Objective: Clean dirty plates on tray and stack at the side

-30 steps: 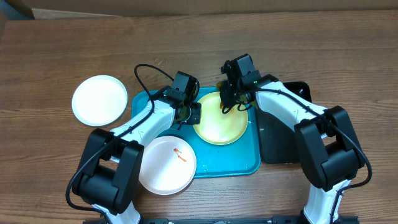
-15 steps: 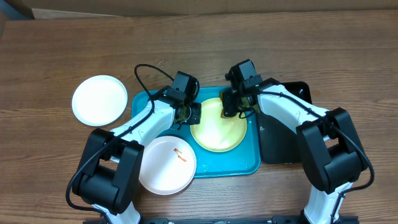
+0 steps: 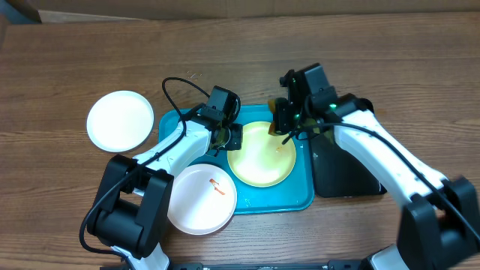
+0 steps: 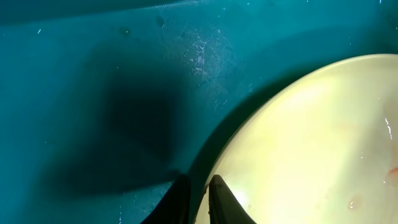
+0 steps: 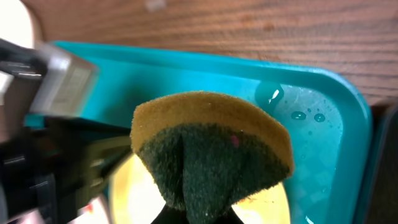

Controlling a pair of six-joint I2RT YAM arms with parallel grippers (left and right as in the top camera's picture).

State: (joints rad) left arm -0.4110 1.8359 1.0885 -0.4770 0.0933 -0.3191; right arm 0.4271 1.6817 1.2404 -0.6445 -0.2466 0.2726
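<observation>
**The sponge is lifted above the yellow plate while the other arm holds it.**

In the last second the right gripper (image 3: 287,129), pressed tight on a yellow and green sponge (image 5: 211,143), has risen off the yellow plate (image 3: 259,159). The plate has slipped a little nearer on the blue tray (image 3: 300,196). The left gripper (image 4: 198,200) pinches the plate's left rim between its tips. The sponge is clear of the plate, but the view from above does not show that for sure. The wiping looks paused, not done. The white plate with the orange smear (image 3: 196,201) lies over the tray's near left corner, still dirty. The other white plate (image 3: 120,120) sits on the table (image 3: 75,60), far left, off the tray.
</observation>
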